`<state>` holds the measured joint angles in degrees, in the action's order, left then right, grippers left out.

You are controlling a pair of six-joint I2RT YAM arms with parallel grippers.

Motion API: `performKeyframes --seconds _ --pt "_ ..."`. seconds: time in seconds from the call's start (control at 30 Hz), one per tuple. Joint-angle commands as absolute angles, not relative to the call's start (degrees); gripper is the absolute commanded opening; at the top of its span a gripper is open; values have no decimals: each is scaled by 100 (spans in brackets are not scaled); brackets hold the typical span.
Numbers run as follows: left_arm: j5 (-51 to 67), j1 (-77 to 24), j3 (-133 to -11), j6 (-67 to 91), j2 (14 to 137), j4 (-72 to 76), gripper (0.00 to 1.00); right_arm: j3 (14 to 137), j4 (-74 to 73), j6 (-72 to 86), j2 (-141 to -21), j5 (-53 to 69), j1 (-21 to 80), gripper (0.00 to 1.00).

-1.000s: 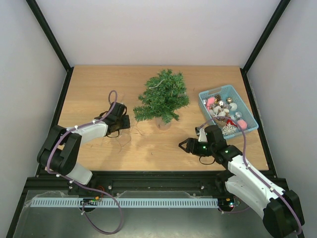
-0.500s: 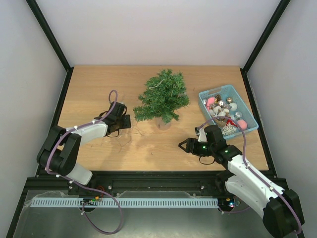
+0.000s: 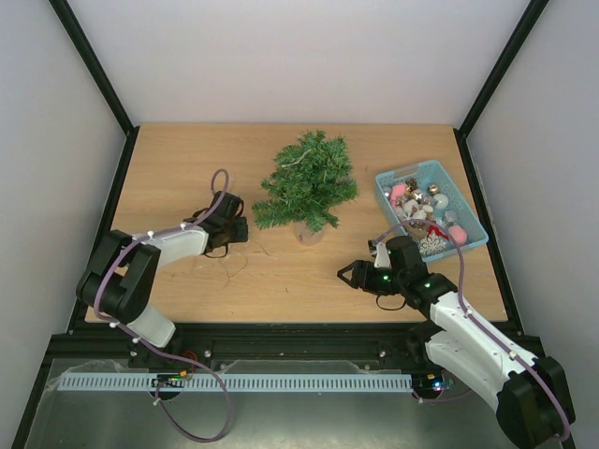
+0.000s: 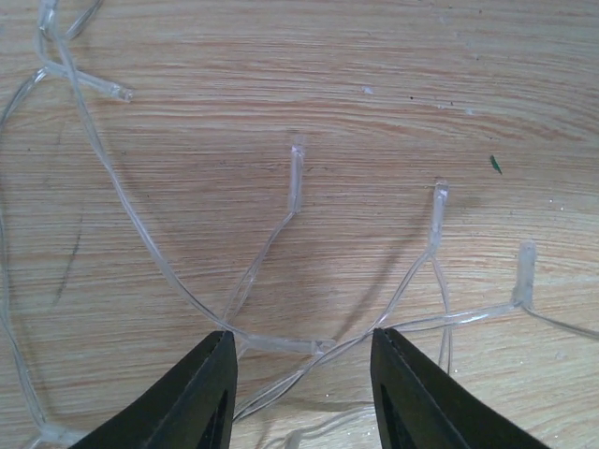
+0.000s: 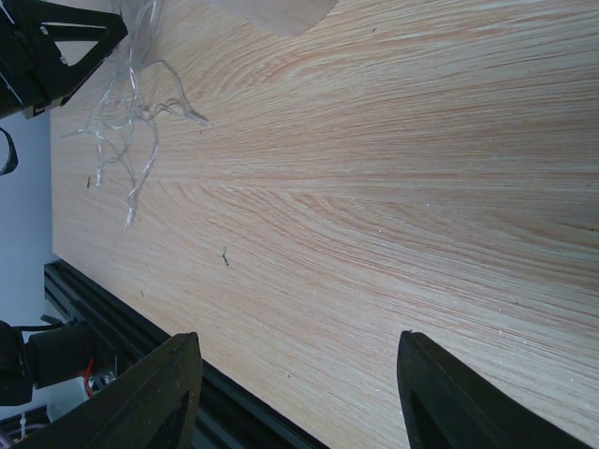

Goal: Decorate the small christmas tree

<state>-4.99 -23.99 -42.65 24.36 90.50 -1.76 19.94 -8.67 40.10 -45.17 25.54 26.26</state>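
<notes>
- Under the branches of the small christmas tree, mostly hidden from above: its base.
- Left of the tree, barely traceable from above: clear light string; up close, cut off by the left, right and bottom edges.
- Also left of the tree, cropped by the bottom edge: left gripper, only two dark finger ends showing.
- Right of the tree, too small to tell apart: ornaments in the blue basket.
- Nearer than the tree and to its right, cropped likewise to two finger ends: right gripper.
</notes>
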Motion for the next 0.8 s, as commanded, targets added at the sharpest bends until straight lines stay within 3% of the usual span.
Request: performKeyframes --seconds 0.0,0.27,0.77 --pt "-628 -2435 -4412 2355 9153 -76 38 1964 -861 4019 -4554 2678 2611 59" --pt "-656 -2446 -4395 2403 9067 -197 9 1936 -857 4041 -4557 2661 2606 59" --pt "-488 -2443 -4299 2946 8080 -1331 5 1908 -870 4106 -4415 2697 2606 59"
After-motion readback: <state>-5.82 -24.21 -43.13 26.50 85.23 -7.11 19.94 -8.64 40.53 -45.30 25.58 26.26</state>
